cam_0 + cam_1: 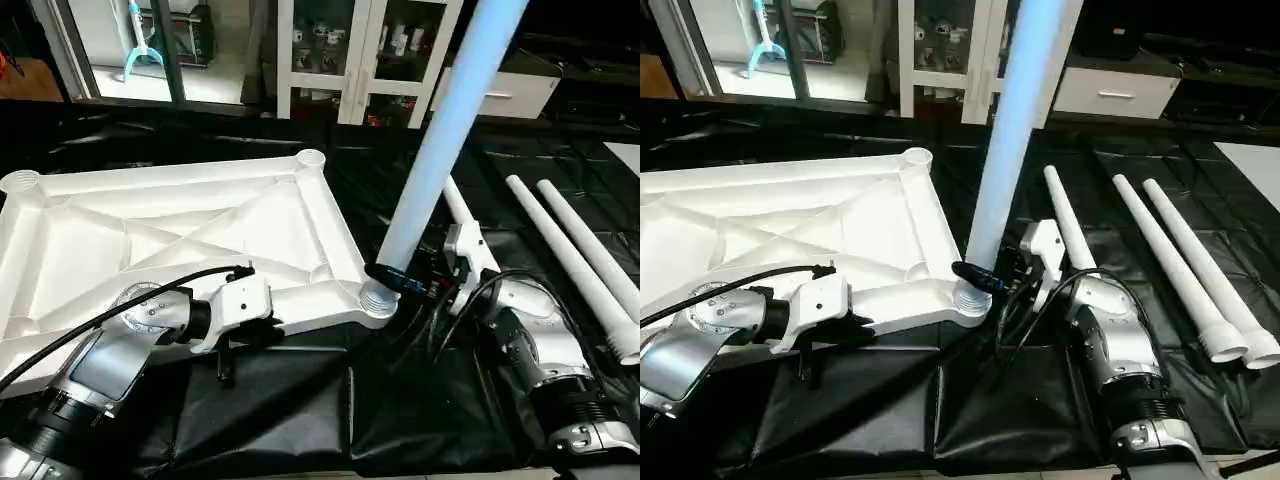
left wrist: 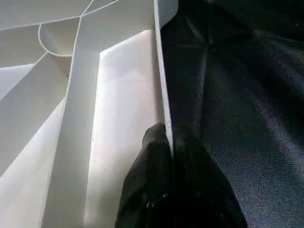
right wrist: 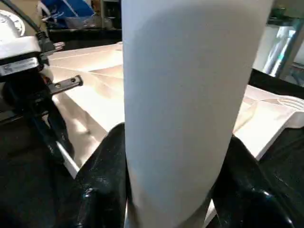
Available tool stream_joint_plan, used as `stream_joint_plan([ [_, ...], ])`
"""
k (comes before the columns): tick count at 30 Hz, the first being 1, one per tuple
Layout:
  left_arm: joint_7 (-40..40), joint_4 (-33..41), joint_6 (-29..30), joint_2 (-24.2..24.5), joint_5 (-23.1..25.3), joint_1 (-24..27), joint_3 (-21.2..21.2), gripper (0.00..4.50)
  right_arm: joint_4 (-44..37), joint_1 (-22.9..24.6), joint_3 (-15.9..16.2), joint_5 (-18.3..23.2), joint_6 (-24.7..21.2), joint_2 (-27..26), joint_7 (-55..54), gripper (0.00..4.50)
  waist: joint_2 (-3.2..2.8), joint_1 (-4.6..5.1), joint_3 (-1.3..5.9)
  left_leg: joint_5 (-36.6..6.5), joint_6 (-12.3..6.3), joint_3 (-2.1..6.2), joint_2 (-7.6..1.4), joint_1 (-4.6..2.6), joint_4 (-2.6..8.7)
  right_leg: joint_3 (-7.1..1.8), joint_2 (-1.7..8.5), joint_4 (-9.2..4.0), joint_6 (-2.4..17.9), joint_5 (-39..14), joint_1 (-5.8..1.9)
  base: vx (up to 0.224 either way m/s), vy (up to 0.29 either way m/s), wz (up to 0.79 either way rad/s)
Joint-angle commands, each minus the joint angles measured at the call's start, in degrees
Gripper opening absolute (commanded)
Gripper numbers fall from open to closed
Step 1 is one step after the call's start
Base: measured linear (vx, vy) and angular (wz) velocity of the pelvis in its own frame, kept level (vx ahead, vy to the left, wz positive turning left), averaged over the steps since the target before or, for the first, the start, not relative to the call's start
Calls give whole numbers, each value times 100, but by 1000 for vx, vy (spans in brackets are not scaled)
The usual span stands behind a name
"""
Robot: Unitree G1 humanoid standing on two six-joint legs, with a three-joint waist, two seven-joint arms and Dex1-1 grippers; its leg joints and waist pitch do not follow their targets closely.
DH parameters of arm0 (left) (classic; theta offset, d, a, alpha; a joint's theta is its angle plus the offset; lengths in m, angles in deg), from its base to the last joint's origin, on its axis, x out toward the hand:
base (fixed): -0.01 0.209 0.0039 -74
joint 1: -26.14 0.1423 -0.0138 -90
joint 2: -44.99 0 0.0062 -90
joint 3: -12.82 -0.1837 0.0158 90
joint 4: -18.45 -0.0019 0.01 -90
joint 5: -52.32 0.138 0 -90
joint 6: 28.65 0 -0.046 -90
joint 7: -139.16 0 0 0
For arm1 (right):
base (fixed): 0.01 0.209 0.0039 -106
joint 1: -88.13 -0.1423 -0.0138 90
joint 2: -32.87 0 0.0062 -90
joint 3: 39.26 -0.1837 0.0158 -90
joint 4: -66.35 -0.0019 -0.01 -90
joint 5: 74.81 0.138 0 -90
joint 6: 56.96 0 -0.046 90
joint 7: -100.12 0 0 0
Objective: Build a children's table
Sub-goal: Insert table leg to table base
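Two robot arms work over a black-covered tabletop [image 1: 300, 420] where a white plastic table top [image 1: 180, 240] lies upside down, its ribbed underside facing up. The left gripper [image 2: 168, 142] has its jaws pinched shut on the thin near rim of the table top, holding it steady. The right gripper [image 1: 990, 275] has its jaws about half open, clamped around the lower end of one white leg [image 1: 440, 130]. That leg stands nearly upright, leaning slightly, with its foot in the round corner socket [image 1: 378, 297] at the near right corner of the table top. Three more legs [image 1: 1170, 260] lie side by side on the black cover to the right, apart from the table top.

The step in hand looks like seating the first leg in its socket. Next, the leg probably needs to be straightened and pressed or twisted fully home, while the left gripper braces the table top against sliding.

No brand, label or writing can be read on the parts.
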State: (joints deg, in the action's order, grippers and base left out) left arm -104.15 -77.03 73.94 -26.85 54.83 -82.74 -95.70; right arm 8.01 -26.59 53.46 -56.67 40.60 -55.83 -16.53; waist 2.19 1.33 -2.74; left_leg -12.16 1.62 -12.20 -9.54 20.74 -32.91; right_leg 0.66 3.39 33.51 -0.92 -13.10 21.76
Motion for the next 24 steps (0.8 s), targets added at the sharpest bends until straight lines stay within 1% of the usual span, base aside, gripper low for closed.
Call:
stream_joint_plan([
  [1, -105, -87, 25, -105, 68, 45, -350, 0, 757, 392, 276, -747, -314, 23, -588, 184, -117, 69, -7, -3003, 423, 327, -483, -152, 616, -300, 447, -592, 820, -2731, 221, 0, 0, 0],
  [2, -69, -76, 50, -131, 71, 43, -347, 0, 793, 386, 245, -763, -270, -8, -744, 184, -109, 80, -8, -3029, 439, 332, -480, -146, 619, -297, 447, -595, 806, -2757, 221, 0, 0, 0],
  [3, 41, -64, 135, -214, 78, 31, -331, 0, 871, 379, 171, -792, -189, -75, -1046, 184, -119, 77, -4, -3059, 461, 334, -482, -157, 623, -295, 446, -598, 789, -2773, 228, 0, 0, 0],
  [4, 41, -64, 135, -214, 78, 31, -331, 0, 871, 379, 171, -792, -189, -75, -1046, 184, -121, 82, -2, -3040, 491, 332, -484, -161, 625, -293, 441, -593, 793, -2716, 232, 0, 0, 0],
  [5, 206, -63, 246, -343, 101, 4, -319, 0, 989, 375, 61, -828, -76, -178, -1493, 184, -119, 83, 3, -3035, 490, 334, -482, -158, 626, -292, 438, -591, 787, -2690, 226, 0, 0, 0],
  [6, 362, -81, 345, -459, 132, -27, -308, 0, 1080, 379, -38, -847, -11, -274, -1869, 184, -121, 94, -2, -3000, 540, 328, -482, -150, 626, -294, 443, -586, 808, -2634, 237, 0, 0, 0],
  [7, 510, -128, 422, -570, 150, -78, -278, 0, 1197, 361, -139, -870, 43, -366, -2281, 184, -118, 100, 8, -2970, 557, 327, -480, -153, 626, -293, 449, -591, 805, -2627, 230, 0, 0, 0],
  [8, 550, -142, 441, -604, 149, -95, -267, 0, 1239, 352, -167, -875, 57, -391, -2396, 184, -158, 92, 6, -2990, 568, 328, -476, -169, 621, -296, 445, -589, 807, -2610, 242, 0, 0, 0],
  [9, 660, -178, 505, -701, 127, -146, -217, 0, 1352, 318, -245, -885, 129, -454, -2682, 184, -130, 106, 9, -3000, 563, 319, -469, -165, 616, -292, 437, -593, 808, -2581, 238, 0, 0, 0],
  [10, 721, -190, 562, -770, 107, -190, -184, 0, 1435, 284, -305, -883, 170, -494, -2889, 184, -126, 111, 8, -2988, 544, 328, -463, -150, 619, -289, 435, -587, 810, -2569, 222, 0, 0, 0],
  [11, 785, -201, 625, -844, 85, -238, -149, 0, 1523, 247, -368, -880, 212, -537, -3107, 184, -147, 114, 23, -2941, 541, 320, -468, -148, 621, -284, 434, -584, 819, -2458, 210, 0, 0, 0],
  [12, 876, -212, 652, -931, 90, -310, -119, 0, 1623, 184, -471, -878, 307, -594, -3445, 184, -143, 114, 33, -2867, 512, 316, -458, -144, 611, -282, 434, -579, 853, -2380, 202, 0, 0, 0],
  [14, 958, -250, 685, -991, 104, -367, -93, 0, 1671, 144, -545, -860, 381, -628, -3636, 184, -172, 98, 54, -2596, 470, 285, -465, -140, 597, -289, 432, -556, 953, -1988, 181, 0, 0, 0],
  [15, 995, -271, 722, -1028, 117, -417, -87, 0, 1696, 111, -617, -811, 424, -666, -3746, 184, -180, 90, 61, -2537, 459, 274, -464, -140, 593, -287, 424, -550, 973, -1877, 174, 0, 0, 0],
  [16, 1202, -347, 821, -1118, 238, -523, -69, 0, 1670, 80, -720, -804, 592, -718, -4012, 184, -191, 85, 73, -2404, 446, 259, -466, -133, 592, -285, 417, -530, 1032, -1627, 152, 0, 0, 0],
  [17, 1258, -371, 843, -1139, 268, -545, -63, 0, 1658, 78, -738, -809, 620, -728, -4069, 184, -192, 82, 73, -2338, 445, 251, -470, -130, 593, -283, 413, -523, 1054, -1514, 145, 0, 0, 0],
  [18, 1366, -419, 886, -1180, 325, -587, -53, 0, 1634, 74, -774, -820, 673, -746, -4179, 184, -197, 69, 93, -2183, 429, 233, -464, -134, 586, -276, 409, -505, 1104, -1277, 119, 0, 0, 0],
  [19, 1738, -568, 957, -1310, 481, -687, 6, 0, 1624, 64, -834, -876, 805, -777, -4478, 184, -196, 58, 99, -2117, 412, 226, -461, -134, 575, -275, 409, -496, 1122, -1189, 109, 0, 0, 0],
  [20, 2338, -814, 1098, -1563, 653, -855, 136, 0, 1622, 44, -936, -914, 931, -860, -4939, 184, -213, 62, 115, -1931, 407, 211, -465, -122, 568, -270, 404, -471, 1176, -908, 83, 0, 0, 0],
  [21, 3049, -1043, 1248, -1903, 754, -1024, 335, 0, 1595, 34, -947, -1024, 1064, -959, -5435, 184, -213, 29, 109, -1842, 433, 153, -457, -193, 551, -261, 376, -486, 1202, -793, 134, 0, 0, 0],
  [22, 3049, -1043, 1248, -1903, 754, -1024, 335, 0, 1595, 34, -947, -1024, 1064, -959, -5435, 184, -184, 4, 130, -1821, 398, 118, -449, -229, 506, -275, 383, -484, 1239, -703, 128, 0, 0, 0],
  [23, 3075, -1049, 1255, -1917, 754, -1030, 344, 0, 1597, 32, -942, -1028, 1069, -965, -5449, 184, -160, 14, 143, -1701, 332, 129, -442, -156, 497, -287, 396, -453, 1244, -608, 62, 0, 0, 0],
  [24, 3188, -1061, 1310, -2040, 731, -1061, 377, 0, 1580, 20, -906, -1057, 1152, -1048, -5592, 184, -204, 13, 192, -1314, 210, 179, -438, -31, 504, -277, 421, -367, 1235, -280, -72, 0, 0, 0],
])
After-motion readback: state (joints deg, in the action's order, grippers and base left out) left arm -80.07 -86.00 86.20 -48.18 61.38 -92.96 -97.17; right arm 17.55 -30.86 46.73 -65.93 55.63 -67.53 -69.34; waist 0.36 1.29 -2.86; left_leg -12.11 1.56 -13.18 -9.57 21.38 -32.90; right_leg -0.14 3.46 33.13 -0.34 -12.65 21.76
